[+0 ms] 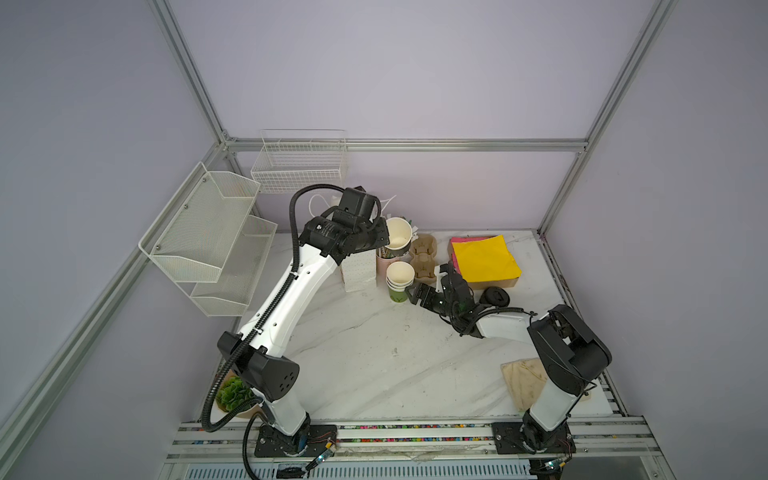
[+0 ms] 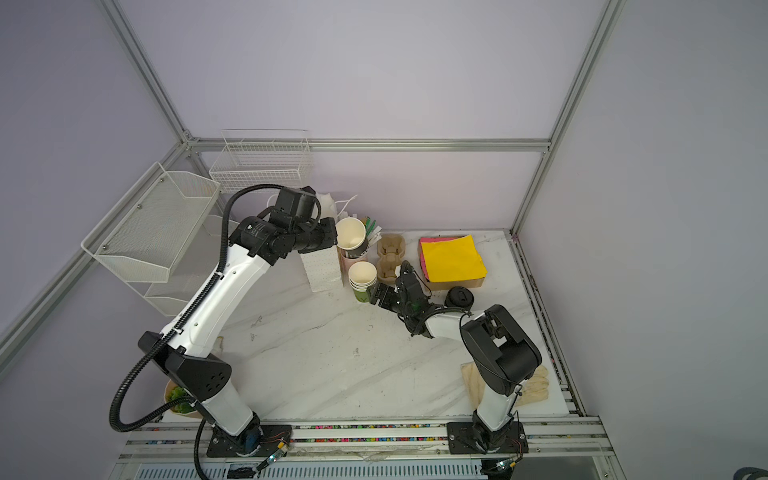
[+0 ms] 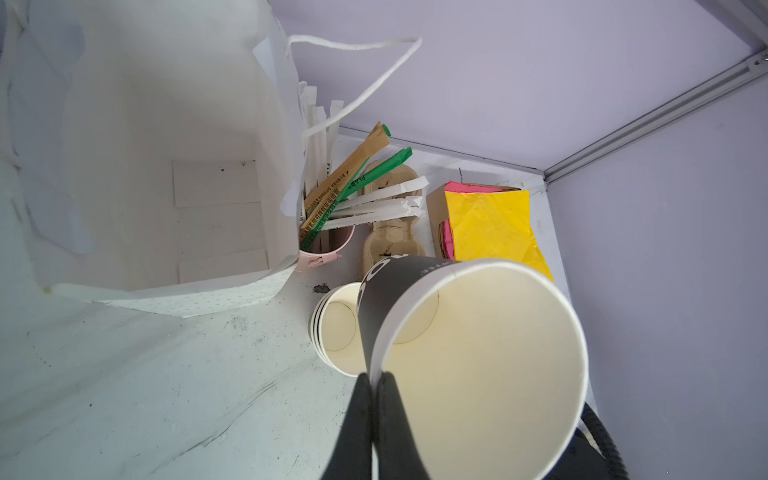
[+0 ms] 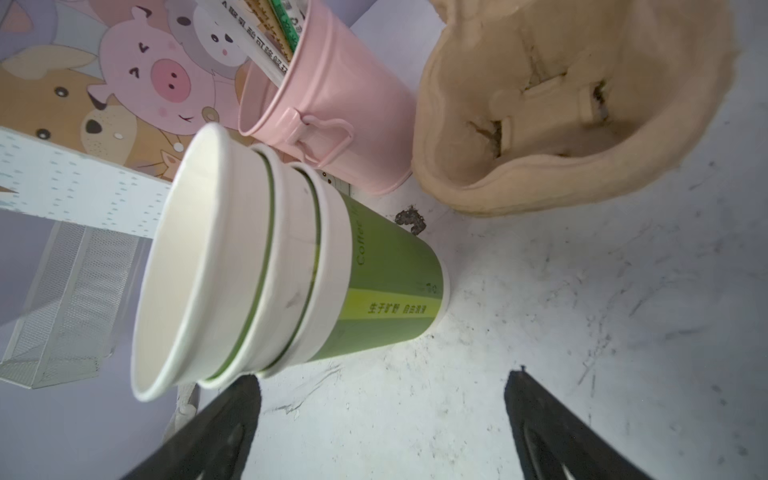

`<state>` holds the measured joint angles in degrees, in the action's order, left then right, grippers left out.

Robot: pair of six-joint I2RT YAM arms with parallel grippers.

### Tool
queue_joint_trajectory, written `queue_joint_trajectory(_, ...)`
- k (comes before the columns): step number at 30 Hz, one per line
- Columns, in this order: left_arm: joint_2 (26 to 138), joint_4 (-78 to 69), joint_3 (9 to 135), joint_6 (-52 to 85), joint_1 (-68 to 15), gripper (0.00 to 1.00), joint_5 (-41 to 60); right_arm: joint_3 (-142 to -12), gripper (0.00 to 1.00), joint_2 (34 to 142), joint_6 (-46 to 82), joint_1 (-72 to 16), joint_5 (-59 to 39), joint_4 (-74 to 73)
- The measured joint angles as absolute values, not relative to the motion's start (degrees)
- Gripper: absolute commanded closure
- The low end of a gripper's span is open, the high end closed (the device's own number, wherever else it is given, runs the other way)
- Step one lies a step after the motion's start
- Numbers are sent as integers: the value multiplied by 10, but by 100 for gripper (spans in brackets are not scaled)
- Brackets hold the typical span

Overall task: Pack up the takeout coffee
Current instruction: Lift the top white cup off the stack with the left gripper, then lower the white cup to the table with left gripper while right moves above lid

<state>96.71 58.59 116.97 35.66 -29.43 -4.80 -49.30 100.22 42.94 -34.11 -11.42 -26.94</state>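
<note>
My left gripper (image 3: pixel 376 376) is shut on the rim of the takeout coffee cup (image 3: pixel 478 365), one finger inside and one outside. The cup looks dark outside and cream-white inside, and it has no lid on. In both top views it (image 1: pixel 398 237) (image 2: pixel 351 237) hangs tilted above the pink cup of straws, right of the white paper bag (image 1: pixel 359 270). A black round lid (image 1: pixel 494 297) (image 2: pixel 460 297) lies on the table. My right gripper (image 4: pixel 382 386) (image 1: pixel 428 284) stands open and empty beside the stack of green cups (image 4: pixel 291 266) (image 1: pixel 400 282).
The pink cup of straws (image 4: pixel 332 116) and a pulp cup carrier (image 4: pixel 561 104) (image 1: pixel 424 257) stand behind the stack. Yellow and pink napkins (image 1: pixel 484 257) top a cardboard box at back right. White mesh shelves (image 1: pixel 208 232) hang on the left, a cloth (image 1: pixel 523 382) lies front right.
</note>
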Motion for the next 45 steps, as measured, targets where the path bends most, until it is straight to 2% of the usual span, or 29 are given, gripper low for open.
queue_joint_trajectory(8,875,592,1154,342,-347,100,-76,-494,5,1038,431,-341,-116,-288)
queue_joint_trajectory(17,809,594,1047,336,-401,100,-99,-506,5,1054,432,-341,-112,-293)
queue_joint_trajectory(24,755,597,938,338,-437,100,-100,-484,4,971,427,-341,-78,-253)
queue_joint_trajectory(30,720,591,849,344,-470,100,-100,-481,3,841,415,-341,-23,-161)
queue_joint_trajectory(37,749,554,761,364,-504,100,-85,-494,3,714,418,-328,79,16)
queue_joint_trajectory(45,784,490,708,369,-504,100,-67,-586,3,729,418,-240,122,214)
